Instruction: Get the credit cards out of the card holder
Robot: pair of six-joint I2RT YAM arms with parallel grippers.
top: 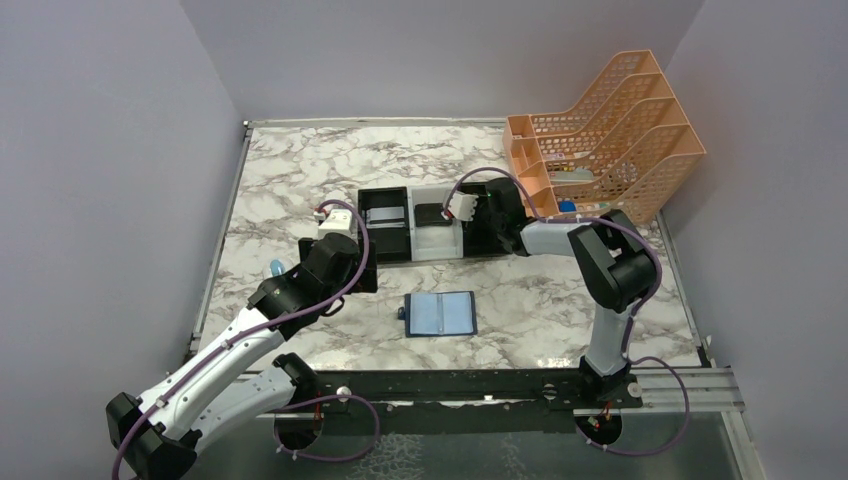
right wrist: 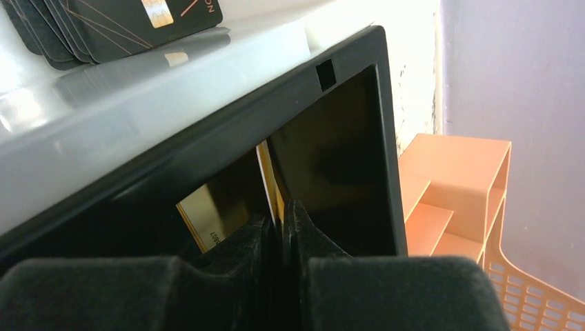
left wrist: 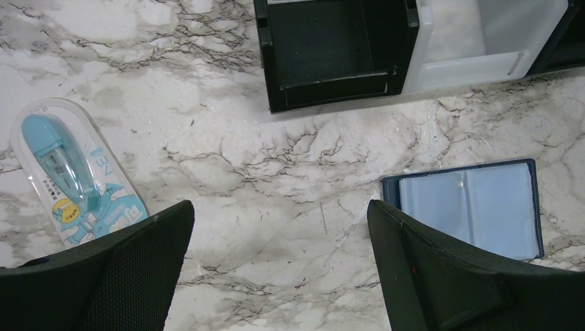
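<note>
Navy folding card holder (top: 441, 314) lies open, seemingly emptied; glossy black plastic cards (right wrist: 131, 21) already out; right gripper (right wrist: 281, 221) clamps a thin gold card (right wrist: 269, 181); left gripper (left wrist: 279, 221) spread, empty.

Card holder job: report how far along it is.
Done: the card holder lies open on the table, pockets looking empty; black cards sit in the white tray, and a gold card seems to lie in the black tray. In hand: the right gripper pinches a second gold card edge-on inside that tray. Left: release it. The left gripper hangs open, holding nothing.
</note>
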